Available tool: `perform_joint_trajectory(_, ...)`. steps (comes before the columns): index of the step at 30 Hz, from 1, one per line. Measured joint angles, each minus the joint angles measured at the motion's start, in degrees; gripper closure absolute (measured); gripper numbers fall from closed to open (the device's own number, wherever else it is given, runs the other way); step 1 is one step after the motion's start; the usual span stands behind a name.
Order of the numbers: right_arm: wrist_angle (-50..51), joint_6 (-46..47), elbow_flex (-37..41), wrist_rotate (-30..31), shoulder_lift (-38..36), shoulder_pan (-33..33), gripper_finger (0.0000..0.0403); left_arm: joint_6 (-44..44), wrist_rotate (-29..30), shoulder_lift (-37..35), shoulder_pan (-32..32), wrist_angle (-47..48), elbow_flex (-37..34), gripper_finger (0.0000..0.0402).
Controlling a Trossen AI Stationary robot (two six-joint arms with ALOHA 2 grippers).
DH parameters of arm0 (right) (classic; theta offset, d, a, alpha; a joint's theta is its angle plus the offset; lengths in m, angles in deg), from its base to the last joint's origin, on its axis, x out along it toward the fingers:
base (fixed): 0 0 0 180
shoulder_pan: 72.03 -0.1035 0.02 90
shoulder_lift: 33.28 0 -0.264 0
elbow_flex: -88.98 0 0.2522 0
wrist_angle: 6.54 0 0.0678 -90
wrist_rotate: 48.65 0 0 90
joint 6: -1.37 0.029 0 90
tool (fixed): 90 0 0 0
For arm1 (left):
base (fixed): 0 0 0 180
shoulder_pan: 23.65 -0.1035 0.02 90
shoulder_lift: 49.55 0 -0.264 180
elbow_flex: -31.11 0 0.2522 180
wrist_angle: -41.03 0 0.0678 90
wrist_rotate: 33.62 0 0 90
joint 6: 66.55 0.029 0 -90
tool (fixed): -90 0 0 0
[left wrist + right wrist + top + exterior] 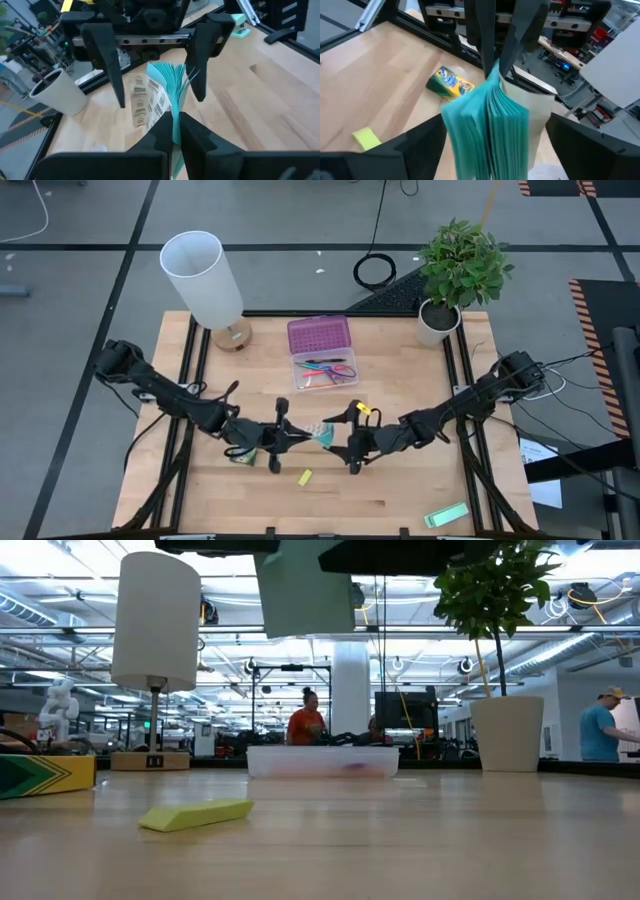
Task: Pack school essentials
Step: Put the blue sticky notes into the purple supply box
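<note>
**Packet held between both arms**

We are gripping the teal-edged packet (pixel 167 97) with the left gripper (pixel 175 125), jaws closed on its edge above mid-desk (pixel 400 500). The right gripper (pixel 352 452) is facing it, jaws spread. The crayon box (pixel 449 83) and yellow block (pixel 305 477) are lying nearby.

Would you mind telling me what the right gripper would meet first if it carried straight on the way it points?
Probably the teal-edged packet lying between its open fingers, then the left gripper, shut on the packet's far end; depth is unclear.

The wooden table (pixel 400 490) carries a lamp (pixel 205 280), a potted plant (pixel 455 275) and an open pink case (pixel 322 355). A crayon box (pixel 243 453), yellow block (pixel 305 477) and pale green block (pixel 446 515) lie nearer the front.
</note>
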Motion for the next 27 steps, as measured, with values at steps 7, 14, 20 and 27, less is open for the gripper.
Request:
perform_joint_trajectory(7, 0.1, -0.43, 0.0, -0.37, 0.02, 0.27, 0.0147, -0.2, 0.02, 0.0, 0.33, -0.67, 0.0, 0.0392)
perform_joint_trajectory(14, 0.08, -0.36, 0.0, -4.64, 0.02, 0.71, 0.024, -0.12, -0.07, 0.0, 0.36, -0.68, 0.0, 0.0375)
perform_joint_trajectory(20, 0.06, -0.2, 0.0, -4.66, 0.02, 1.12, 0.0346, -0.1, -1.29, 0.0, 0.38, -0.7, 0.0, 0.0392)
perform_joint_trajectory(27, 0.1, 0.19, -0.04, -4.66, 0.0, 1.1, 0.0378, -0.56, -1.46, 0.0, 0.36, -0.87, 0.0, 0.0353)
